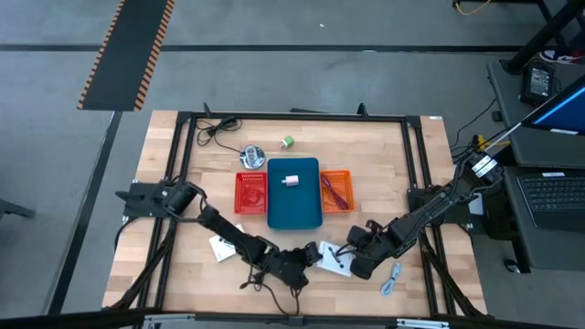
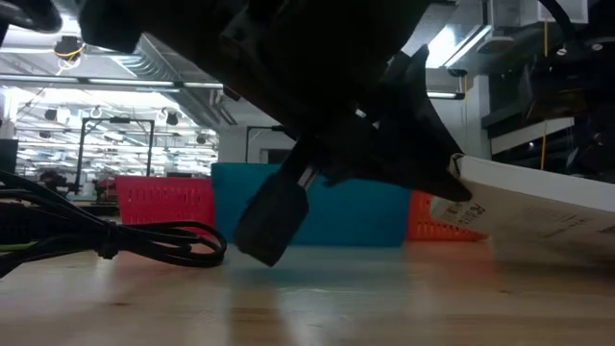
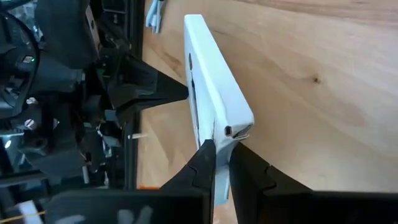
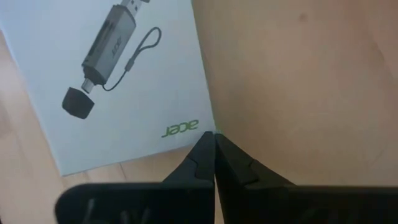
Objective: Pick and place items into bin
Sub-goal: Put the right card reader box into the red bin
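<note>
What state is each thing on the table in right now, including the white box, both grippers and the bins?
Flat white cardboard box: tilted on edge, pinched at one end.
Left gripper: shut on the box's edge.
Right gripper: shut, tips at the box's corner.
Blue rectangular bin: upright, holds one pale block.
Red mesh basket: upright.
Orange mesh basket: upright, reddish cable inside.

Can't see most of the white box (image 2: 538,207) in the low view, blocked by dark arms and cropped at the edge
</note>
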{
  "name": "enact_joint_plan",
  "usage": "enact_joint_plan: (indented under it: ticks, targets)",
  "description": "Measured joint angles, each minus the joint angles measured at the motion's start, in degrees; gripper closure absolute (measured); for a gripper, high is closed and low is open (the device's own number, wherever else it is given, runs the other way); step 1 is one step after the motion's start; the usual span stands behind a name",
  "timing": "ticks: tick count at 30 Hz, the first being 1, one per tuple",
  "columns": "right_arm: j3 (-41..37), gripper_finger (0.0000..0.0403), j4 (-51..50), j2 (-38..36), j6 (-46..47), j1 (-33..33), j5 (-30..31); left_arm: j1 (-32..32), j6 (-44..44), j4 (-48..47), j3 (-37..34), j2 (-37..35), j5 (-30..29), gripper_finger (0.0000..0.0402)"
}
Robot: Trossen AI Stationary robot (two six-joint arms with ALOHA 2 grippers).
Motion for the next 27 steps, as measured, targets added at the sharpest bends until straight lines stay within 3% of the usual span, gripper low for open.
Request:
enact_joint_plan:
  ticks: [11,20,27]
  targets:
    - [3.05,0.0403,-2.73,-1.98,-3.42,0.07,0.02,-3.67,-2.19,0.27,2.15,-0.44,-11.37,0.0381]
    - [7.7,0.0403,-8.64,-7.05,-8.82,0.26,4.26,-7.16,-2.36,-0.24,4.56,-0.46,-24.12,0.0382]
    - [8.58,0.0403,-8.34,-11.14,-12.07,0.28,5.61,-8.46,-5.93,-1.6,4.7,-2.1,-27.32,0.0382]
